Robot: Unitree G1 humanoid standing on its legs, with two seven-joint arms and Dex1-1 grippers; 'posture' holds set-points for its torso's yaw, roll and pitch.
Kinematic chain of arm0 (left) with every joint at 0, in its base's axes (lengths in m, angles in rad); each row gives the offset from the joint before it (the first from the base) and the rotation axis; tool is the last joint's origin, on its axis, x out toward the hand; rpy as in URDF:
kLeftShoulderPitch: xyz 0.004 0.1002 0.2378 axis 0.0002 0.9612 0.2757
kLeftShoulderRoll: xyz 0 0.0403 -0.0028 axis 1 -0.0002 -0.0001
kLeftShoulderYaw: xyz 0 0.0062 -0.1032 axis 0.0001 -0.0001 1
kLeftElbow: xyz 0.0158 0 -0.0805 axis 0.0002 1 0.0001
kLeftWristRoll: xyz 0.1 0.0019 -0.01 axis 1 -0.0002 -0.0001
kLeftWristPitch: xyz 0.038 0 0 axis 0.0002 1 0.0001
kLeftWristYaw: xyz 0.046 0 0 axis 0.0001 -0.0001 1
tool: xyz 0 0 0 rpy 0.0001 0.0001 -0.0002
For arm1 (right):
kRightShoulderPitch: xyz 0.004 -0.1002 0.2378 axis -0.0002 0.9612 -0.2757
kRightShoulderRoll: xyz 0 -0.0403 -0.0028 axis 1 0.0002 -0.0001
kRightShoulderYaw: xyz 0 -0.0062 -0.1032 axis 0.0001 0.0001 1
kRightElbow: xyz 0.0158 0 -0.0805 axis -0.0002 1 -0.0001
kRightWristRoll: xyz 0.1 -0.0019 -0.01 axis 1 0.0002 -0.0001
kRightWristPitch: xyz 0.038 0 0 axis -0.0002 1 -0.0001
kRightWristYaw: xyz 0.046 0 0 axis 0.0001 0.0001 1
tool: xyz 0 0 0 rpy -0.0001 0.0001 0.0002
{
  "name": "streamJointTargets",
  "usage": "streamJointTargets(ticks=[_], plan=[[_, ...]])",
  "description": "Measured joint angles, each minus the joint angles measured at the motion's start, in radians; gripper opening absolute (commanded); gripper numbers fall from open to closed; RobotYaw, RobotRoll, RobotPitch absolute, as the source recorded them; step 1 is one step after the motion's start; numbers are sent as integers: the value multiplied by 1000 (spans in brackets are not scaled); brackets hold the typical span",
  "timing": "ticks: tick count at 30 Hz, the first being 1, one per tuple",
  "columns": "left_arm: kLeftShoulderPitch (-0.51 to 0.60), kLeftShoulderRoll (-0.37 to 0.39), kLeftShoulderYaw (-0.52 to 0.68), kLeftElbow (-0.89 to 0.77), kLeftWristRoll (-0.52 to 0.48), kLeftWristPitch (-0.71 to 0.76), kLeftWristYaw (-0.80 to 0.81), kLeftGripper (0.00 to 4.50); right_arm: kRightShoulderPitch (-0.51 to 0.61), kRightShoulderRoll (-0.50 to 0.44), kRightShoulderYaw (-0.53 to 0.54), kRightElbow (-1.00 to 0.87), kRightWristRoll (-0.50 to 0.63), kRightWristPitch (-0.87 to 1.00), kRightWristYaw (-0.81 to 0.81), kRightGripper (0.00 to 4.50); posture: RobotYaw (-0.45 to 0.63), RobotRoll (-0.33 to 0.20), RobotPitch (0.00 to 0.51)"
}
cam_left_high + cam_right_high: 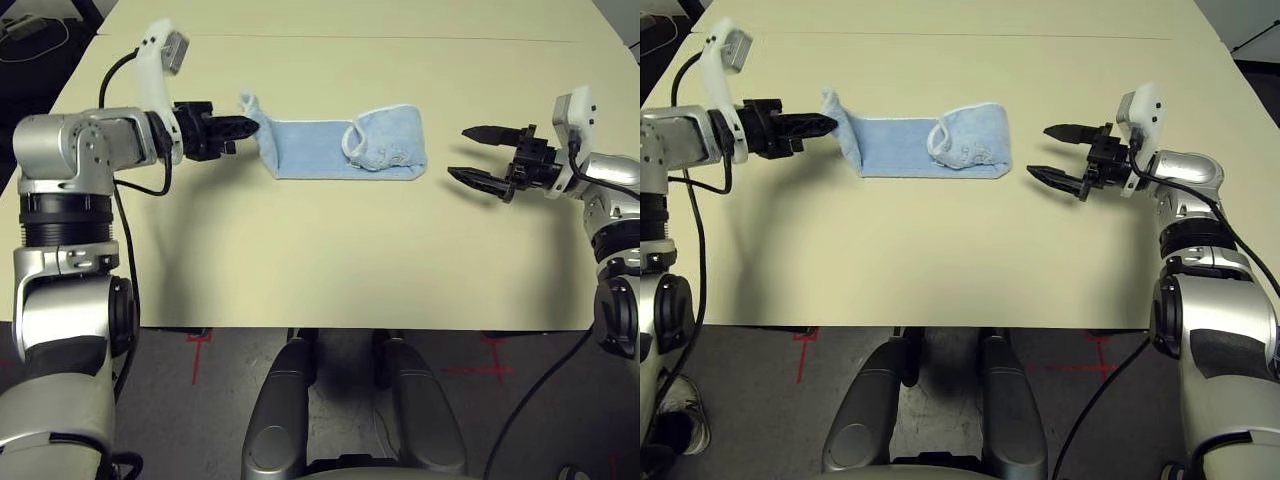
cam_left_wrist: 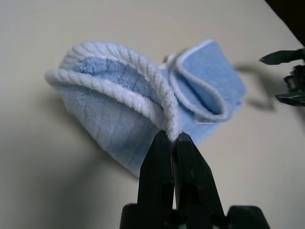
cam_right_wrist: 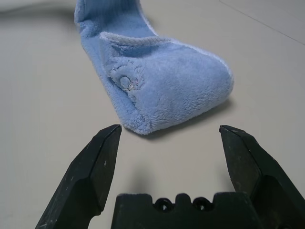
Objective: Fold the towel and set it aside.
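The towel (image 1: 340, 148) is a light blue terry cloth with white edging, lying as a long folded strip on the beige table (image 1: 320, 260). Its right end is doubled back over itself. My left gripper (image 1: 248, 126) is shut on the towel's left end, pinching the white corded edge (image 2: 162, 102) and lifting that corner a little off the table. My right gripper (image 1: 468, 152) hovers open just right of the towel's folded right end (image 3: 181, 90), a short gap away, with nothing between its fingers.
The table's front edge (image 1: 330, 328) runs across below the towel. A seam (image 1: 400, 38) crosses the table behind it. Dark floor and cables (image 1: 30, 40) lie off the far left corner.
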Motion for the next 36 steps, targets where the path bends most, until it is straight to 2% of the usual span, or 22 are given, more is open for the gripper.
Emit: streamJointTargets(ticks=[7, 16, 27, 36], plan=[[-48, -76, -14, 5, -4, 14, -19, 38, 0, 0, 0, 1, 0, 0, -2, 4500, 98, 0, 242], [-64, -223, -19, 24, 20, -53, 43, 38, 2, 1, -2, 0, 1, -1, -15, 4500, 91, 0, 240], [-156, -299, -51, 144, 61, -138, 20, 38, 23, -2, -3, -7, 9, -1, -7, 4500, 75, 0, 235], [-191, -410, -76, 192, 72, -163, -7, 38, 23, -2, -3, -9, 9, -1, -11, 4500, 71, 0, 230]])
